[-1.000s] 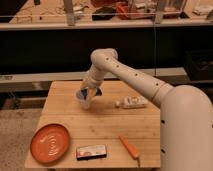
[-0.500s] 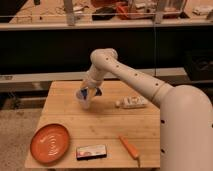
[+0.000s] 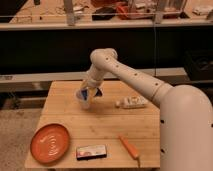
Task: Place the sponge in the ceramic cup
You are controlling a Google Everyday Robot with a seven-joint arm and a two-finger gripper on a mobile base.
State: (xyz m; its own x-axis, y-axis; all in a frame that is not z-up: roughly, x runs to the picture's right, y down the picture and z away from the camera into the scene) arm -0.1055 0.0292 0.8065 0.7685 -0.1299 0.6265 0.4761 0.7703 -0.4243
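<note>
The hand (image 3: 91, 93) hangs over the small white ceramic cup (image 3: 83, 102) near the desk's (image 3: 107, 125) far edge.
The soft blue sponge block (image 3: 88, 94) sits at the cup's mouth, sticking out to the right of it; whether the hand grips it I cannot tell.

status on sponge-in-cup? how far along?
Done: the sponge is off the table and up at the gripper. In hand: the gripper hangs at the rim of the ceramic cup, back-left on the table, with blue showing just above the rim. Left: getting the sponge fully inside and the arm clear. Whether it is released yet cannot be told.
</note>
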